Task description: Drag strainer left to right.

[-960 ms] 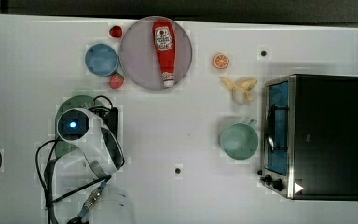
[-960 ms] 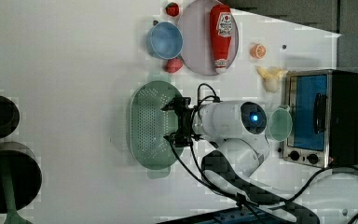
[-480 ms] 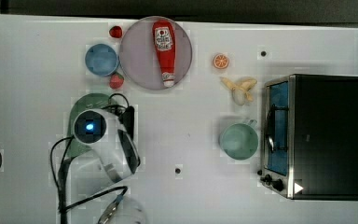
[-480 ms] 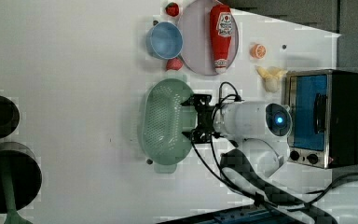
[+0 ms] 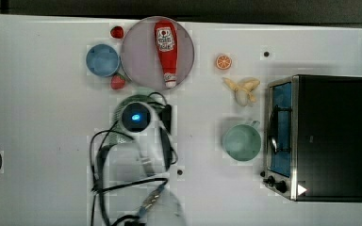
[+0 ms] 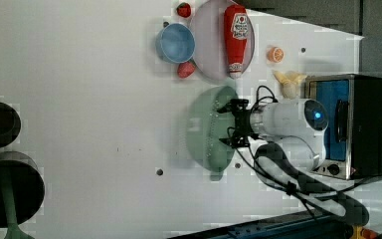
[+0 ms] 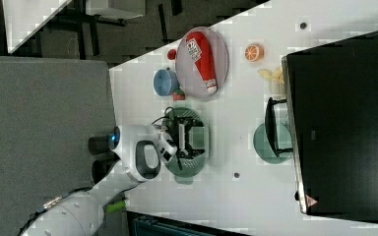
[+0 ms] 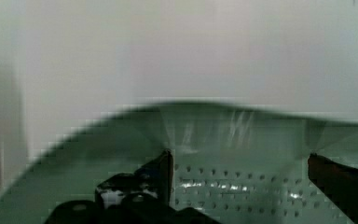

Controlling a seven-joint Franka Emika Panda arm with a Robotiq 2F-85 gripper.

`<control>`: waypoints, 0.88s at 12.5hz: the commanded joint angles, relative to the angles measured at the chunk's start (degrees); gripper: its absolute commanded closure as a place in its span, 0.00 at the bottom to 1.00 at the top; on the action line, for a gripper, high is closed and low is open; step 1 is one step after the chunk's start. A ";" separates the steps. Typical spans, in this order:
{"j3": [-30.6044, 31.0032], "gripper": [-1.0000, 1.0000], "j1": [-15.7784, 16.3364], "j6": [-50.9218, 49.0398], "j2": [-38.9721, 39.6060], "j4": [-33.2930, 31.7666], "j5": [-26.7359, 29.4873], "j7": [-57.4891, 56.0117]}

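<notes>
The strainer [image 6: 206, 130] is a pale mint-green oval basket with rows of small holes, lying on the white table below the plate. My gripper [image 6: 227, 126] reaches down into its basin, open wide, with both fingers side by side at the same side wall. In the right view the gripper [image 7: 198, 140] sits inside the strainer [image 7: 189, 164]. From the top view the wrist covers most of the strainer [image 5: 124, 102]. Nothing is clamped between the fingers.
A grey plate [image 5: 139, 52] with a ketchup bottle [image 5: 166, 46] lies just beyond the strainer, with a blue bowl [image 5: 102, 60] and a strawberry [image 5: 118, 82] beside it. Towards the top view's right stand a teal mug [image 5: 241, 142], a banana [image 5: 241, 89] and a toaster oven [image 5: 320, 136].
The arm and the strainer have slid together towards the top view's right, from near the blue bowl's side to below the plate. The fingers stayed open.
</notes>
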 commanded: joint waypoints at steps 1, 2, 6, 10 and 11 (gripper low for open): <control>-2.36 0.00 -2.94 1.18 -2.57 -1.78 -0.16 -8.37; -3.37 0.00 -3.24 1.19 -2.90 -2.08 -0.16 -9.47; -7.38 0.00 -4.21 1.30 -3.19 -2.45 -0.16 -14.16; -11.96 0.00 -4.80 1.91 -3.17 -2.42 -0.16 -19.90; -12.83 0.00 -4.90 2.20 -3.19 -2.46 -0.16 -21.35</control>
